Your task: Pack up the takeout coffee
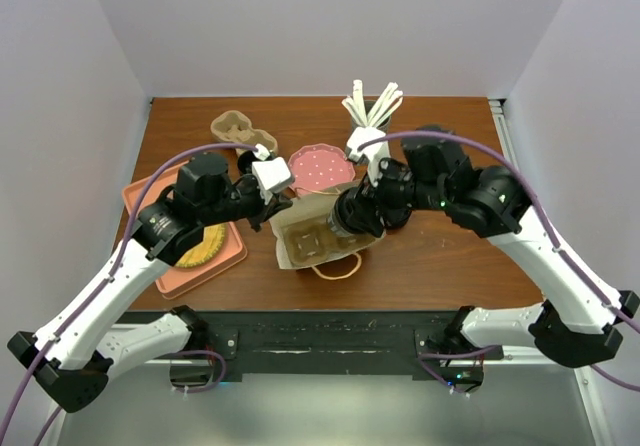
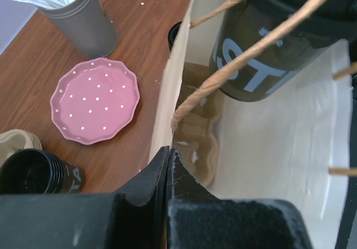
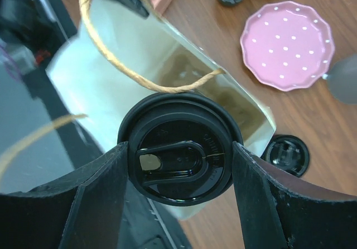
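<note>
A white paper bag [image 1: 300, 228] with twine handles stands open mid-table, a cardboard cup carrier [image 2: 196, 143] in its bottom. My left gripper [image 2: 168, 151] is shut on the bag's left rim [image 2: 162, 120]. My right gripper [image 3: 180, 147] is shut on a black takeout coffee cup [image 2: 262, 59] with white lettering, its fingers [image 3: 106, 187] on either side of the black lid [image 3: 184, 137]. The cup hangs tilted in the bag's mouth, above the carrier. In the top view the right gripper [image 1: 355, 216] sits over the bag's right end.
A pink dotted plate [image 1: 322, 166] lies behind the bag, a loose black lid [image 3: 287, 154] beside it. A grey holder of white stirrers [image 2: 83, 23] stands farther back. A second black cup [image 2: 33, 171] sits by a cardboard carrier [image 1: 232, 126]. An orange tray [image 1: 225, 256] lies left.
</note>
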Controlling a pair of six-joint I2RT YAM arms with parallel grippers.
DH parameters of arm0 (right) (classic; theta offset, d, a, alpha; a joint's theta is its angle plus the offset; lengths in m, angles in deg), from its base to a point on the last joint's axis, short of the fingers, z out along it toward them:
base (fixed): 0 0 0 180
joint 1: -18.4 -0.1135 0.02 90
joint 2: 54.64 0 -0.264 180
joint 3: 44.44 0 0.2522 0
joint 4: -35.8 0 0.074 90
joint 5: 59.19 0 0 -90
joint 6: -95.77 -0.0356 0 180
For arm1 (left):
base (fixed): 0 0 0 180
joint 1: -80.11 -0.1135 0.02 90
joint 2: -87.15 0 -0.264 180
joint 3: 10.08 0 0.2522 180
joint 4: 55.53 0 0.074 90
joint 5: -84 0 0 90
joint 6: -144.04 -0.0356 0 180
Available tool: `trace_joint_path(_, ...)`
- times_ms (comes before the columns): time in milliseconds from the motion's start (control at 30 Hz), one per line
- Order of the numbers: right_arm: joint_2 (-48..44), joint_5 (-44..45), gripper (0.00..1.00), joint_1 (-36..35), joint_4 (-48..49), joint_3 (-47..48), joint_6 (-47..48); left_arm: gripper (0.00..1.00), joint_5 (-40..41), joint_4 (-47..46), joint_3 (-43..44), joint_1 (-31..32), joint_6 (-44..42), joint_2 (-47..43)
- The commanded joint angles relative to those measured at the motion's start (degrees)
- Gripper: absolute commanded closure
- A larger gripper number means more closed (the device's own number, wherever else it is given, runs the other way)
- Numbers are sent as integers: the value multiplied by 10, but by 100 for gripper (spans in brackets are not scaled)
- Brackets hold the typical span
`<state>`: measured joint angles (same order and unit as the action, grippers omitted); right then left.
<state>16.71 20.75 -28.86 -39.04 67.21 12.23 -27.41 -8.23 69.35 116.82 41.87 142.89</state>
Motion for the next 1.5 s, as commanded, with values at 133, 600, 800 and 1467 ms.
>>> trace_joint_path(133, -22, 113, 56, -70, 67, -50, 77, 100, -13, -34, 4, -4, -12, 5)
trace_joint_path(600, 18, 159, 57, -159, 70, -59, 186, 100, -14, -65, 8, -3, -37, -14)
trace_joint_path(800, 10, 196, 55, -164, 148, -152, 281, 100, -35, -117, -60, -3, -35, -60)
trace_joint_path(1467, 12, 210, 57, -222, 216, -221, 339, 100, 16, 77, 28, -3, -44, -5)
